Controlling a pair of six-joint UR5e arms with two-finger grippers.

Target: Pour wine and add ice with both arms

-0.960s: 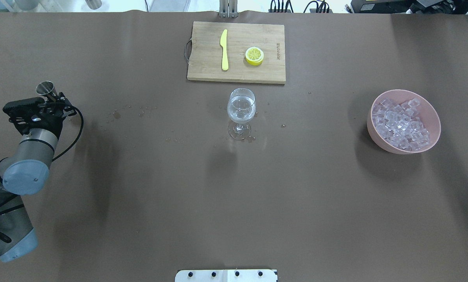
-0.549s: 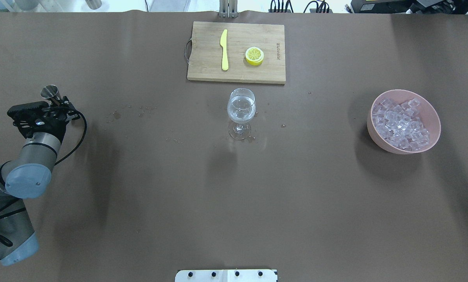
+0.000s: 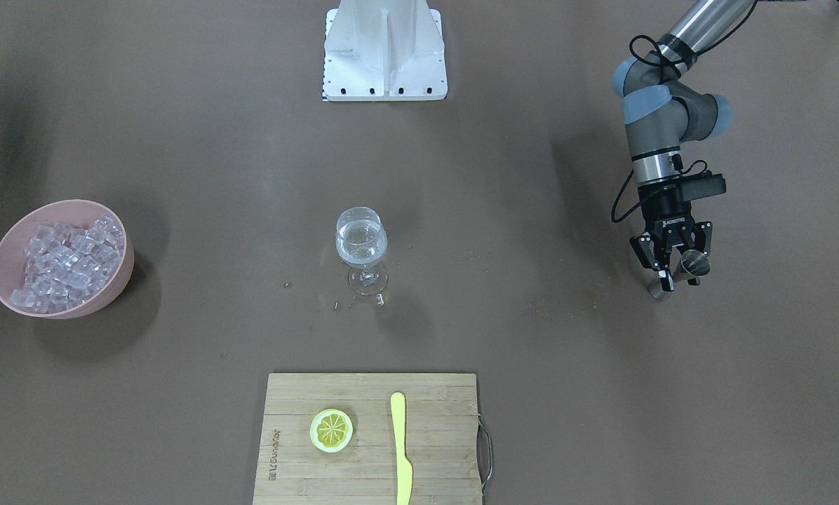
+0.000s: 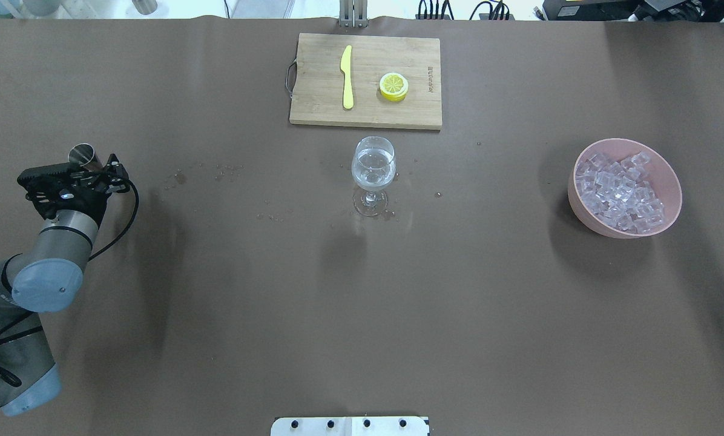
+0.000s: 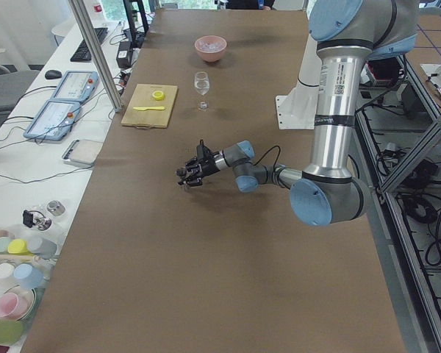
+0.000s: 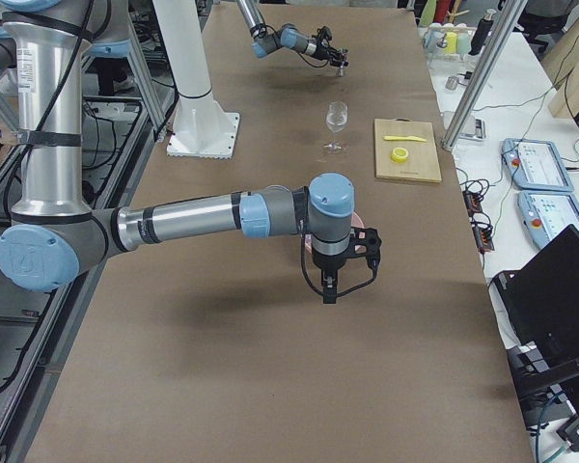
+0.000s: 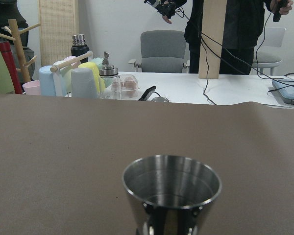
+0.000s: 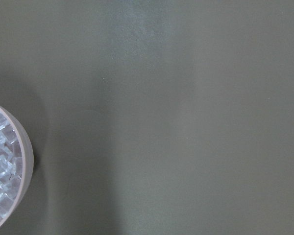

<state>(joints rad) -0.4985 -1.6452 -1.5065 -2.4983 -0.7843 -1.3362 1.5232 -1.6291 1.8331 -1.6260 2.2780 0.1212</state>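
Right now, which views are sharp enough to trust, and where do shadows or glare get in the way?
Overhead exterior: sharp, evenly lit; soft shadows lie beside the wine glass and pink bowl, none over the ice. Left wrist-mounted: steel cup crisp, with bright reflections on its rim. Right wrist-mounted: dim, almost featureless, the bowl cut off at the left edge.

left hand [image 3: 675, 272] low, clamped on steel cup [image 3: 694, 265] | right hand [image 6: 329, 291] points down, empty, grip opening unclear
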